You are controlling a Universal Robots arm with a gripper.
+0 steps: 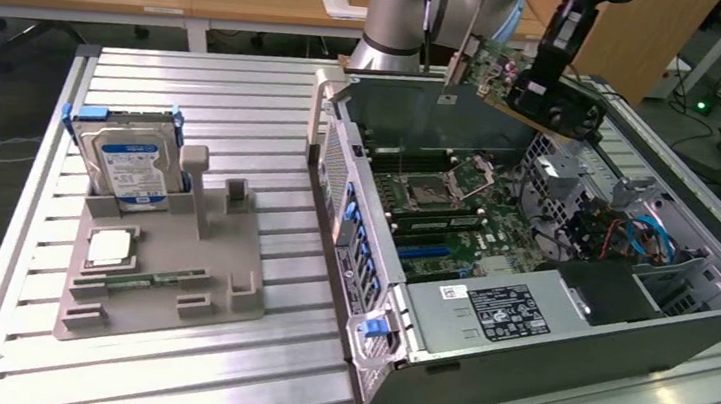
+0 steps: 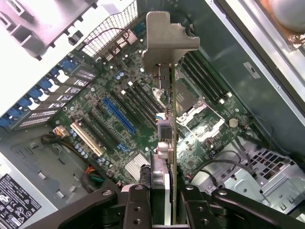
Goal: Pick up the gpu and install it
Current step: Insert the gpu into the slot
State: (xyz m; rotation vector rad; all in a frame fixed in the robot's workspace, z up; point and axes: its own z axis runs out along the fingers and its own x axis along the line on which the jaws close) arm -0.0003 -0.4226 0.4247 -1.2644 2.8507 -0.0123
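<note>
Black fingers of the tool (image 2: 164, 193) are clenched on the gpu (image 2: 167, 143), pinching the card edge-on near the middle so that its silver bracket (image 2: 167, 33) juts out at the far end. In the exterior view the card hangs tilted in the air over the back of the open computer case (image 1: 612, 359), above its rim and clear of everything inside.

Below the card lies the motherboard (image 2: 95, 95), with a blue slot (image 2: 119, 114) and a cream slot (image 2: 88, 138) beside it. The processor socket (image 1: 437, 185) sits nearer the middle, and blue cables (image 1: 638, 236) run by the drive cage towards the exterior view's right. Well apart, on the slatted metal counter (image 1: 211, 96), a grey holder (image 1: 158, 281) carries the hard drive (image 1: 130, 163) upright.

The card is lifted but not seated, so I judge the task about midway. The grip is near the middle of a long thin card, so it could pivot or slip between the fingers if its edge catches the case rim or a component. If the card's edge meets a slot askew, or the bracket lands on the case's rear wall rather than in its opening, pressing could bend the card or scrape the board.
</note>
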